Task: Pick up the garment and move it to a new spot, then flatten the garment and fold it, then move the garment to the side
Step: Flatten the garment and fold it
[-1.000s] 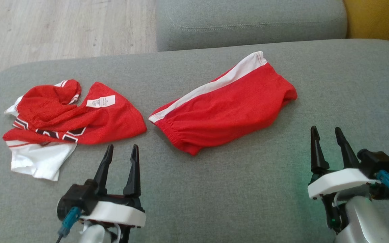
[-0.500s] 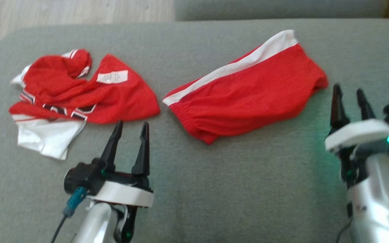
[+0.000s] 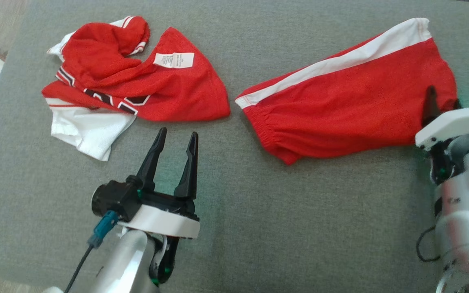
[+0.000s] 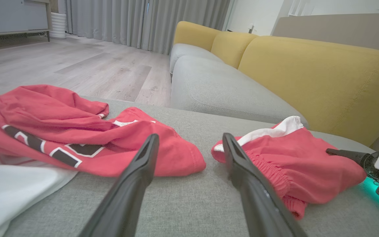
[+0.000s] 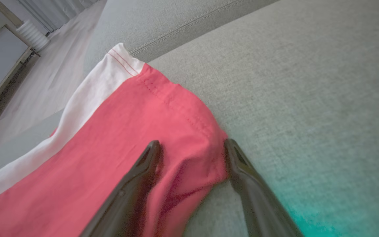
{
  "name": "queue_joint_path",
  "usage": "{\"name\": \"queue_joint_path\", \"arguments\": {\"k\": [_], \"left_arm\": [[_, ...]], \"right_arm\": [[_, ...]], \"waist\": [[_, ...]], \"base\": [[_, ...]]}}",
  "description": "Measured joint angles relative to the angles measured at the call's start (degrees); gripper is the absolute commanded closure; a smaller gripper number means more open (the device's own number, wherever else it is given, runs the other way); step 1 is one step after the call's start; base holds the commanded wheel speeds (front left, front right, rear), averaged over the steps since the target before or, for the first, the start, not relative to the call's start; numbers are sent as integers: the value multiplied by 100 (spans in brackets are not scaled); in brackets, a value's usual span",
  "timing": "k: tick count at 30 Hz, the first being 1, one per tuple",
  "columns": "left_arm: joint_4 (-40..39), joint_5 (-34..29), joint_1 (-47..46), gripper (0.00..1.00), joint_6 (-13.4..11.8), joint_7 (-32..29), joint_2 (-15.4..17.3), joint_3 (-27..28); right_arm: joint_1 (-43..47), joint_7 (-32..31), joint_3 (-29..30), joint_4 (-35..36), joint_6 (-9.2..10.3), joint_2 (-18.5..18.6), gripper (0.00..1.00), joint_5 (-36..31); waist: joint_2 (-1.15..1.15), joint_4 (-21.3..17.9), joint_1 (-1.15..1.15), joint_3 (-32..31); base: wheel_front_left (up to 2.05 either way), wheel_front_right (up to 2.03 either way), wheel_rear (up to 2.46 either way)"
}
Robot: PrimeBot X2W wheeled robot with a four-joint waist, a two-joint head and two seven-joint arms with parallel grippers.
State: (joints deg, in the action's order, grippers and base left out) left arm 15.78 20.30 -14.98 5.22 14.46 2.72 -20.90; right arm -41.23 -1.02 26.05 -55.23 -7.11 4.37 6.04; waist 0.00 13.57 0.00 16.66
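Wide bare stretch of grey cushion (image 3: 291,228) on the near side of both garments, free to pass. Narrow gap btw crumpled jersey (image 3: 169,93) & red shorts (image 3: 340,110); left gripper (image 3: 175,138) sits just short of it, fingers spread. Shorts' end corner lies btw right gripper's (image 5: 191,144) spread fingers, bare cushion to its right.

The left gripper (image 3: 179,131) and right gripper (image 5: 192,142) are each carrying two tapered black fingers (image 3: 151,162) on a white plate (image 3: 161,221). A blue connector (image 3: 102,231) with a dark cable (image 3: 77,268) is hanging beside the silver forearm (image 3: 124,260).

Grey sofa (image 4: 209,89), yellow backrests (image 4: 308,75), wooden floor (image 4: 77,62), curtains (image 4: 127,19).
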Motion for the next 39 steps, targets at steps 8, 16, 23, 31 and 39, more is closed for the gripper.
{"name": "queue_joint_path", "arguments": {"k": [8,16,23,31,39], "left_arm": [[-15,41,-2,0,-33,0,-2,-116],[-12,97,-3,0,-68,0,-2,-91],[4,89,-3,0,-67,0,-2,45],[10,98,14,0,-58,0,-3,202],[-34,98,62,0,-18,0,-3,249]], "right_arm": [[-438,0,435,-530,0,20,0,-924],[-542,313,144,-1124,0,20,100,-1112],[-622,803,-308,-1585,0,-12,100,-735],[-600,1216,-86,-1572,0,92,100,-365],[-210,1372,294,-1444,0,589,100,-30]], "waist": [[0,41,0,61],[0,-87,0,-71],[0,-199,0,-212],[0,-332,0,-345],[0,-429,0,-547]], "base": [[0,0,0],[0,0,0],[0,0,0],[0,0,0],[0,0,0]]}}
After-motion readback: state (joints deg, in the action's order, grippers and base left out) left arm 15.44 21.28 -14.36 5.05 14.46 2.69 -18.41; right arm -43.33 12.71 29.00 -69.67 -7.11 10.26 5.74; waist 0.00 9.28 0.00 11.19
